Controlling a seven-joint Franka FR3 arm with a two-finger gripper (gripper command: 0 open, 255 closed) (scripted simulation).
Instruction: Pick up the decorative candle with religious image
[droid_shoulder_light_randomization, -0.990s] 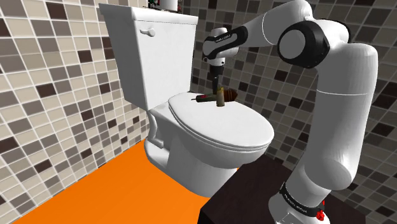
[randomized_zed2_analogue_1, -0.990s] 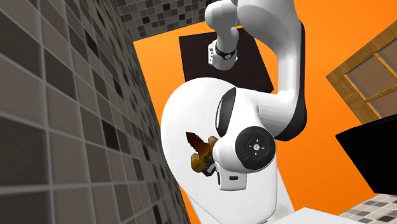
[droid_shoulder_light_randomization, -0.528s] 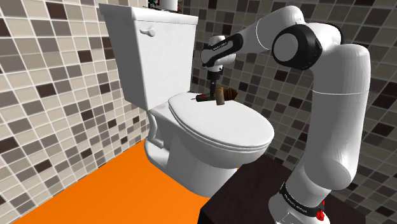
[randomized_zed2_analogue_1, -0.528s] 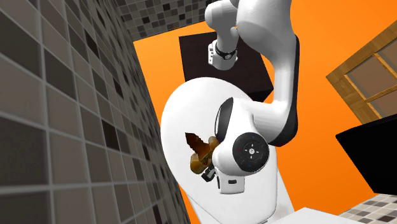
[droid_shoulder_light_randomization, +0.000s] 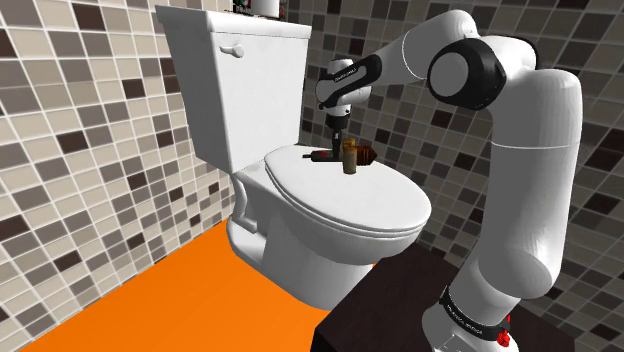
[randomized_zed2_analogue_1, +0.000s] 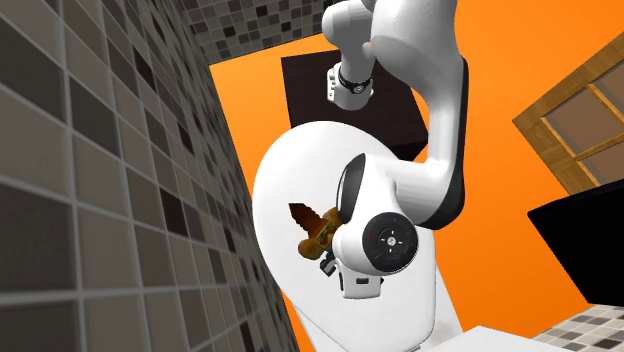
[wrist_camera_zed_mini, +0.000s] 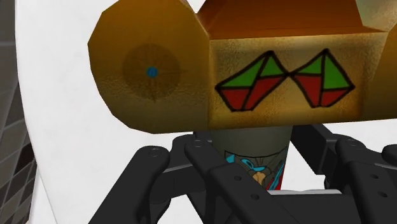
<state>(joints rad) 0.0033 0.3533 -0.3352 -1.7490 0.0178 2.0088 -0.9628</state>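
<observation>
Candle (wrist_camera_zed_mini: 251, 147), grey with a painted picture, tight between the clenched fingers (wrist_camera_zed_mini: 202, 181) of the hand (droid_shoulder_light_randomization: 342, 142)

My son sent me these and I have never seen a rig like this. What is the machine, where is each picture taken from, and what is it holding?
The machine is a white robot arm with dark joints. It stands on a dark box beside a white toilet in a tiled bathroom.

One picture looks across from beside the arm's base. The second looks steeply down from above, near the wall. The third comes from a camera on the hand itself.

One thing sits on the closed white toilet lid: a candle with a golden-brown blocky crosspiece with red and green diamonds, and a small grey cylindrical part with a printed picture. The black jaws are closed on that candle, one on each side. It seems to rest on the lid, not yet lifted.
</observation>
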